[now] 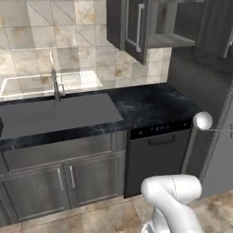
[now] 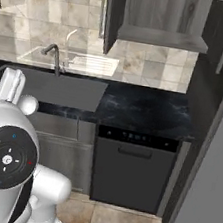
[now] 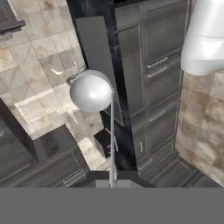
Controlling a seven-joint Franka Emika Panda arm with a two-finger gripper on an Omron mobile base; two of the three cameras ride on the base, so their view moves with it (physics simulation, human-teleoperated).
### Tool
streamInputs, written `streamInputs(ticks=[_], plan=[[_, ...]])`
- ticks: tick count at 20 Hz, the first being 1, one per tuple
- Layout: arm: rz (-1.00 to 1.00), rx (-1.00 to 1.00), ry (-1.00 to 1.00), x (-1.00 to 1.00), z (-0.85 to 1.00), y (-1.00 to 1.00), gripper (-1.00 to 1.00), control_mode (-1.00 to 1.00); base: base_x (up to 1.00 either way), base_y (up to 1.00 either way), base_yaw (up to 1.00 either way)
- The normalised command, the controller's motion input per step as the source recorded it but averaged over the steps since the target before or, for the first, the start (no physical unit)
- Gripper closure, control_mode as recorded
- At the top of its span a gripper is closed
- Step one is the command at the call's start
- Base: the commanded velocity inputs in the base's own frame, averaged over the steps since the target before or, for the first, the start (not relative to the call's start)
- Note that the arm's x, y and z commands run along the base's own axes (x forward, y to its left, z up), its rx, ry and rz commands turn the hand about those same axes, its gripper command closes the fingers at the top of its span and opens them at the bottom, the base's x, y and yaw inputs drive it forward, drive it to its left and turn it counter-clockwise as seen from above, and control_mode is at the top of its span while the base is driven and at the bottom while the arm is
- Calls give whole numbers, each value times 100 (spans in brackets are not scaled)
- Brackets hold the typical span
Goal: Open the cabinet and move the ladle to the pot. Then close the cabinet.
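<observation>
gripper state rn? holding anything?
Gripper: closed on the long thin handle of the shiny silver-white ladle with the round ball-like bowl; the bowl sticks out ahead of the fingers.

We find no readable text, label, brand, number or sign anywhere. The dishwasher (image 2: 132, 172) has small pale marks along its control strip, but they are too tiny and blurred for us to read.
</observation>
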Motion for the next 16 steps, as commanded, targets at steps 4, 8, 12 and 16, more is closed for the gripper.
streamInputs(ticks=[4, 8, 12, 16], plan=[[0, 0, 0, 0, 0, 0, 100, 100, 0, 100, 0], [0, 0, 0, 0, 0, 0, 100, 100, 0, 100, 0], [0, 0, 0, 0, 0, 0, 100, 100, 0, 100, 0], [0, 0, 0, 0, 0, 0, 100, 100, 0, 100, 0]])
